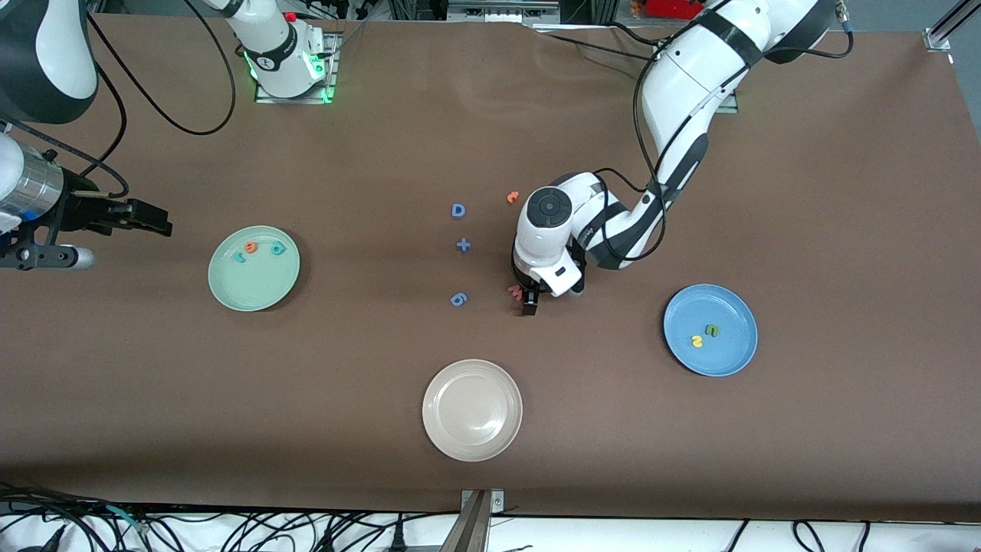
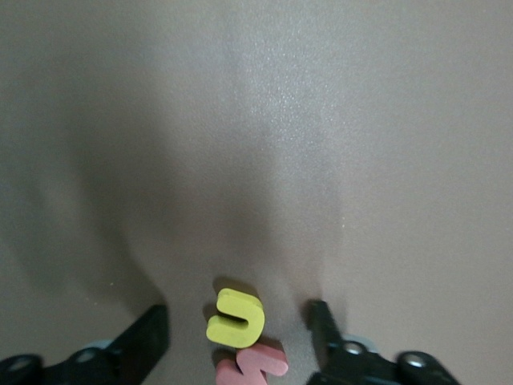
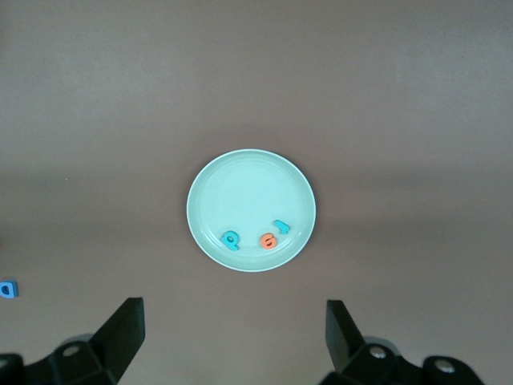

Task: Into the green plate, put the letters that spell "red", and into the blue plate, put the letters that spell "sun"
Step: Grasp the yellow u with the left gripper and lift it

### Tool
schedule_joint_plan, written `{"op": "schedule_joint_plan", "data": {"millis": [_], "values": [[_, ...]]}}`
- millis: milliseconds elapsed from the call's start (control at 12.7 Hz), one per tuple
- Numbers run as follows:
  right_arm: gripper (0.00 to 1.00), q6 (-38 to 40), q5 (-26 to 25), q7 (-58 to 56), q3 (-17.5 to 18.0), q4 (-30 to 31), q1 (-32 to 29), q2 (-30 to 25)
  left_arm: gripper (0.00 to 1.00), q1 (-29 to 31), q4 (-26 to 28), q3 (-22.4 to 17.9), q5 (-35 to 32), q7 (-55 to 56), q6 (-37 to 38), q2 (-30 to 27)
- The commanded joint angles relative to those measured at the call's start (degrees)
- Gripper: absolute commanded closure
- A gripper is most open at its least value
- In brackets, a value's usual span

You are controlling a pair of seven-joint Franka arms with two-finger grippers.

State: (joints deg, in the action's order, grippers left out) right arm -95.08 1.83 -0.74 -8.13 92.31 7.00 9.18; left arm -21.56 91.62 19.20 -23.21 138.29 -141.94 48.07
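My left gripper is down at the table near its middle, and its open fingers straddle a yellow arch-shaped letter without touching it. A pink-red W lies against that letter. The blue plate holds a yellow s and a green arch letter. The green plate holds a teal r, an orange e and a teal d. My right gripper waits open and empty, high above the table at the right arm's end.
A blue D, a blue plus and a blue 6 lie in a row beside the left gripper. A lone orange letter lies farther from the front camera. A cream-white plate sits nearest that camera.
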Motion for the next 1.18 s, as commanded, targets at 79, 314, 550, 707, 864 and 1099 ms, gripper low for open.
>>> {"op": "schedule_joint_plan", "data": {"millis": [79,314,550,707,864,1099], "values": [[0.00,-0.7,-0.5,-0.5,-0.6,1.3,0.6,-1.1,0.51,-0.7,-1.6,-0.7,-2.3,-0.3,0.7,1.2],[0.00,-0.7,-0.5,-0.7,-0.6,1.3,0.6,-1.1,0.51,-0.7,-1.4,-0.7,-2.3,-1.9,0.9,1.2],[0.00,-0.7,-0.5,-0.7,-0.6,1.2,0.6,-1.1,0.52,-0.4,-1.1,-1.0,-3.7,-2.0,1.5,1.1],[0.00,-0.7,-0.5,-0.7,-0.6,1.3,0.6,-1.1,0.52,-0.2,-1.0,-1.0,-3.9,-3.0,1.9,1.1],[0.00,-0.7,-0.5,-0.7,-0.6,1.3,0.6,-1.1,0.52,-0.2,-0.9,-1.0,-3.9,-3.4,1.9,1.1],[0.00,-0.7,-0.4,-0.7,-0.6,1.3,0.6,-1.1,0.57,-0.1,-0.8,-1.0,-3.9,-4.2,1.9,1.1]]}}
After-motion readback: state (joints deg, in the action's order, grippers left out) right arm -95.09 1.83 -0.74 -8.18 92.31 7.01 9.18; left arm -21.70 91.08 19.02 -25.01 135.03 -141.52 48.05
